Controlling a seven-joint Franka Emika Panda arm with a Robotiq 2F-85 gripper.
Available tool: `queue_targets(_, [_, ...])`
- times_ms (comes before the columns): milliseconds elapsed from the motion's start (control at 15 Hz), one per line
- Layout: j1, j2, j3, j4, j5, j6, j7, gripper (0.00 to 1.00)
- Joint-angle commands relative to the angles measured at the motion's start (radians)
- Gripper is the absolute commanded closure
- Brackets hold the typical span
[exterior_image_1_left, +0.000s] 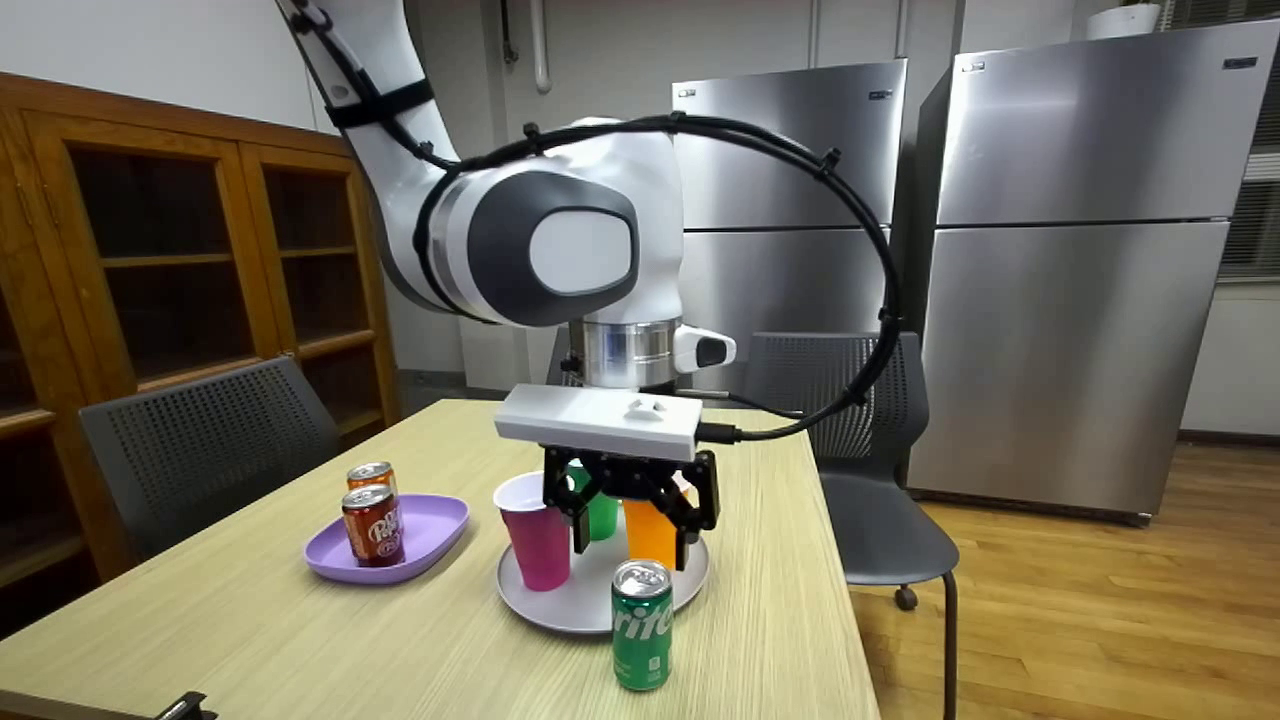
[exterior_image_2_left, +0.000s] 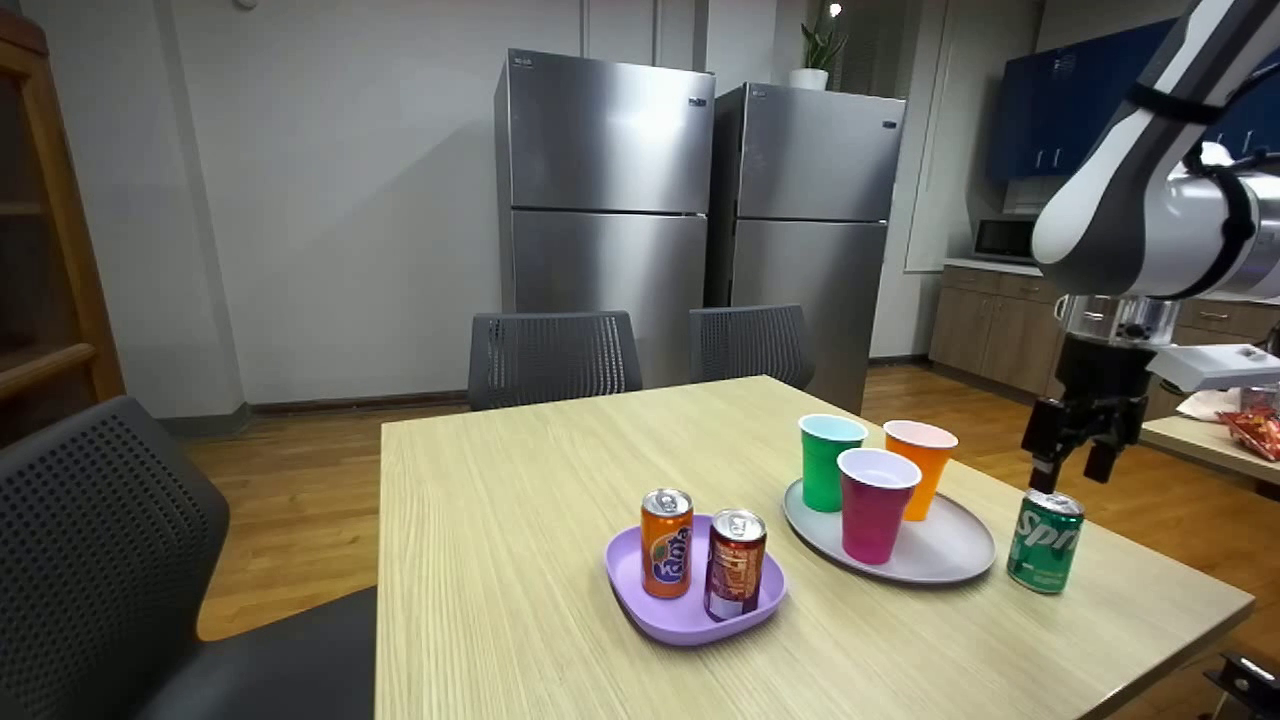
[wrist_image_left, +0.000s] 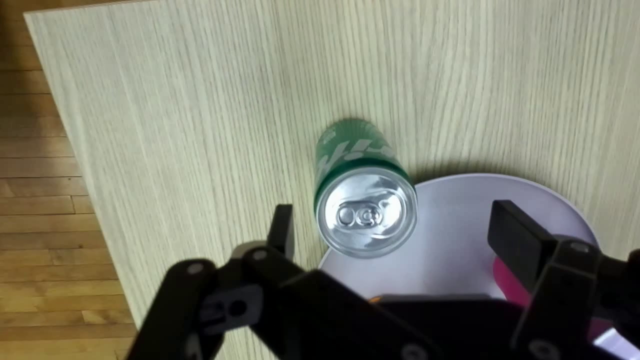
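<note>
My gripper (exterior_image_1_left: 632, 553) is open with nothing held, its fingers pointing down over the table. The closest thing is a green Sprite can (exterior_image_1_left: 642, 630), upright on the table beside the grey plate. In the wrist view the can's silver lid (wrist_image_left: 367, 212) shows between the two fingertips, nearer the left one, with gaps on both sides. In an exterior view one fingertip (exterior_image_2_left: 1043, 480) appears just above the can's top. On the grey plate (exterior_image_2_left: 950, 555) stand a magenta cup (exterior_image_2_left: 872, 520), a green cup (exterior_image_2_left: 823, 480) and an orange cup (exterior_image_2_left: 932, 468); the gripper partly hides them elsewhere.
A purple tray (exterior_image_2_left: 690, 632) holds an orange Fanta can (exterior_image_2_left: 667, 548) and a dark red Dr Pepper can (exterior_image_1_left: 374, 530). Chairs (exterior_image_1_left: 840, 430) line the table (exterior_image_2_left: 520, 520). The table's edge runs near the Sprite can. Refrigerators (exterior_image_2_left: 610, 180) stand behind.
</note>
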Motion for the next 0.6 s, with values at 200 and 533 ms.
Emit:
queue_targets(200, [-0.063, 0.074, 0.053, 0.013, 0.004, 0.066, -0.077, 0.00])
queue_targets(533, [-0.091, 0.124, 0.091, 0.037, 0.001, 0.087, -0.071, 0.00])
